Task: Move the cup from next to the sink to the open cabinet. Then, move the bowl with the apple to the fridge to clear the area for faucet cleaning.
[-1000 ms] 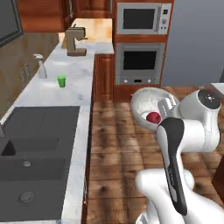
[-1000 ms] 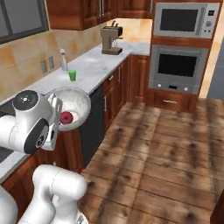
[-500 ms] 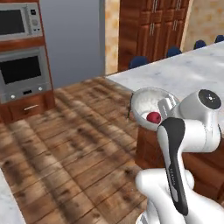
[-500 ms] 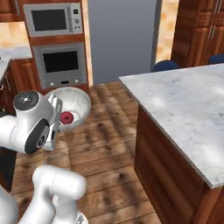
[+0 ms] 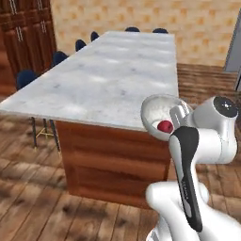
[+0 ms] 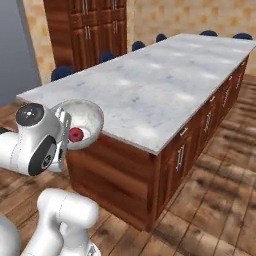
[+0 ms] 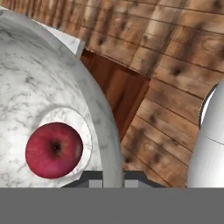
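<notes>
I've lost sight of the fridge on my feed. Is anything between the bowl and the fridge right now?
Only the fridge's edge is in view, at the far right of the left base view, beyond the island's right side, so the whole route can't be judged. The end effector is shut on the bowl's rim, with the apple inside. Directly ahead stands the long marble island, with blue chairs along its far side.

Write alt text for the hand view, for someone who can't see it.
Close-up from the robot's hand: a dark red apple sits in the centre well of a white-grey speckled bowl, whose rim runs down to the gripper, which is shut on it. Past the rim lie a wooden plank floor and the corner of a marble-topped island.
</notes>
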Tool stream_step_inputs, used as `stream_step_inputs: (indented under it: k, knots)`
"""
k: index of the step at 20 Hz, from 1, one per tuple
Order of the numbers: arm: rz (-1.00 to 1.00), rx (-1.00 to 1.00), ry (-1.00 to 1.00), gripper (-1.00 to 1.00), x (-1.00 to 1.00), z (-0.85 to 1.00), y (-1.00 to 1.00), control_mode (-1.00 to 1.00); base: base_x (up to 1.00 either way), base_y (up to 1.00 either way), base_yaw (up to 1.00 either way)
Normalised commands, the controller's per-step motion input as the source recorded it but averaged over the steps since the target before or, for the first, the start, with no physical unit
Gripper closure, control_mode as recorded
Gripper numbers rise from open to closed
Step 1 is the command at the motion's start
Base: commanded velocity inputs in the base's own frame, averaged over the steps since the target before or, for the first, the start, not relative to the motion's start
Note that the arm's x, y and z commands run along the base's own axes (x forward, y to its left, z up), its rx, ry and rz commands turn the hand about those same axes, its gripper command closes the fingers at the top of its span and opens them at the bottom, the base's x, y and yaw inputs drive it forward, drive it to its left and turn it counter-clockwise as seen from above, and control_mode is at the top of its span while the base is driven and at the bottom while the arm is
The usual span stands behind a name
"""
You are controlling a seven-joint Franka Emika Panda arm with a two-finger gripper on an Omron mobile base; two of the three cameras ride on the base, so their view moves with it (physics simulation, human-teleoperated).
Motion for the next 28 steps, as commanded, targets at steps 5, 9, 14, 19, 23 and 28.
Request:
stream_step_inputs:
  k: [5,9,14,19,23,28]
  knots:
    - [0.0,0.0,0.0,1.0,0.0,0.0,0.0,1.0,0.0,0.0,-1.0]
    - [0.0,0.0,0.0,1.0,0.0,0.0,0.0,1.0,0.39,-0.22,-0.81]
    - [0.0,0.0,0.0,1.0,0.0,0.0,0.0,1.0,0.86,-0.82,0.05]
    - [0.0,0.0,0.0,1.0,0.0,0.0,0.0,1.0,0.54,-1.0,0.05]
    - [0.0,0.0,0.0,1.0,0.0,0.0,0.0,1.0,1.0,-0.54,0.01]
    - [0.0,0.0,0.0,1.0,0.0,0.0,0.0,1.0,1.0,-0.05,0.01]
